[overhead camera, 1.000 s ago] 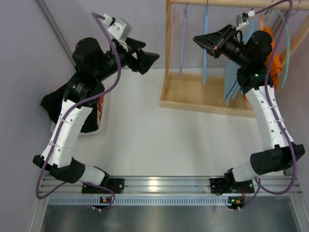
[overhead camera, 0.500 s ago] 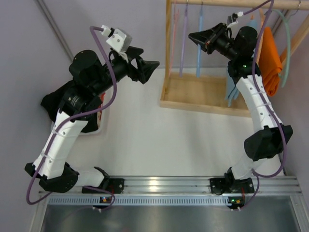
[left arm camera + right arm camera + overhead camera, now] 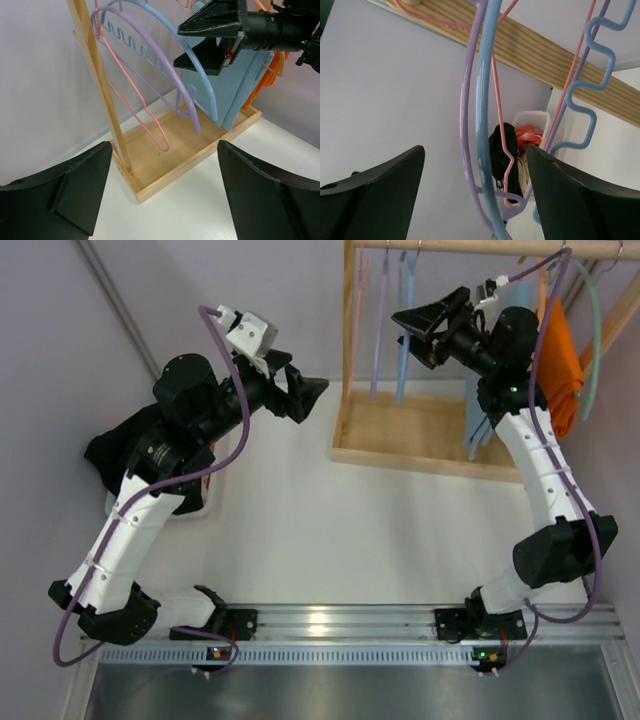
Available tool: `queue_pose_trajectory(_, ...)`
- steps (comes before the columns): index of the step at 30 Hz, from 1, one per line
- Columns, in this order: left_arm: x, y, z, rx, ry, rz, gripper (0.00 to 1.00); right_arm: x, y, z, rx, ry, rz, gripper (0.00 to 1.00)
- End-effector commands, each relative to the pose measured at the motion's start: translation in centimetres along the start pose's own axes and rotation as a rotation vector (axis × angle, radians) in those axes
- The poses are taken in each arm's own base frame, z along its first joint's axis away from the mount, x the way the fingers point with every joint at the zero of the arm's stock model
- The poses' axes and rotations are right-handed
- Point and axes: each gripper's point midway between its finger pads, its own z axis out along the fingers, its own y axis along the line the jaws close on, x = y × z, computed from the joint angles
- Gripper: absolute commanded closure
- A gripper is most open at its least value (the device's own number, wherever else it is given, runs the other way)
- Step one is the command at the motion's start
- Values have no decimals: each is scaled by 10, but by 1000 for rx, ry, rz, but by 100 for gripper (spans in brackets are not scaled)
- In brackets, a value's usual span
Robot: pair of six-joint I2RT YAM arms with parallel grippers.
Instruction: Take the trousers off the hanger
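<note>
- The top view shows the trousers point(image 3: 118, 447) as a black heap over a white basket point(image 3: 197, 510) at the far left of the table. They are well apart from the wooden rack point(image 3: 420, 445).
- The right wrist view shows the hanger point(image 3: 483, 100) hanging just beside a purple hanger point(image 3: 466, 115). It runs through the gap of the right gripper point(image 3: 475, 147) and touches neither finger.
- That gripper is released and grasps nothing.
- The same view catches the trousers, small and far off, in the basket.
- The left wrist view shows the left gripper point(image 3: 164, 145) spread wide on nothing, facing the rack.
- It also shows the right gripper from the side, high against a light blue cloth point(image 3: 235, 90).
- An orange cloth point(image 3: 562, 350) hangs on the rack's right end.
</note>
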Motion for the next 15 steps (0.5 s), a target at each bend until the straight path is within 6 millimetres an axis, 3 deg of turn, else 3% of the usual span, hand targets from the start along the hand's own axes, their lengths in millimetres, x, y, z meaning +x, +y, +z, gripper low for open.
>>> queue_pose_trajectory(1,-1,5,-1,-36,-12,-33,6,-7,39,-33,-40,-59,-128,15)
queue_pose_trajectory(7,18,13,-2,-78,29,-58,2,-9,34,-69,53,-94,-196,2)
queue_pose_trajectory(15,74,22,-2,-72,210,-105,2,15,33,-123,141,-91,-437,1)
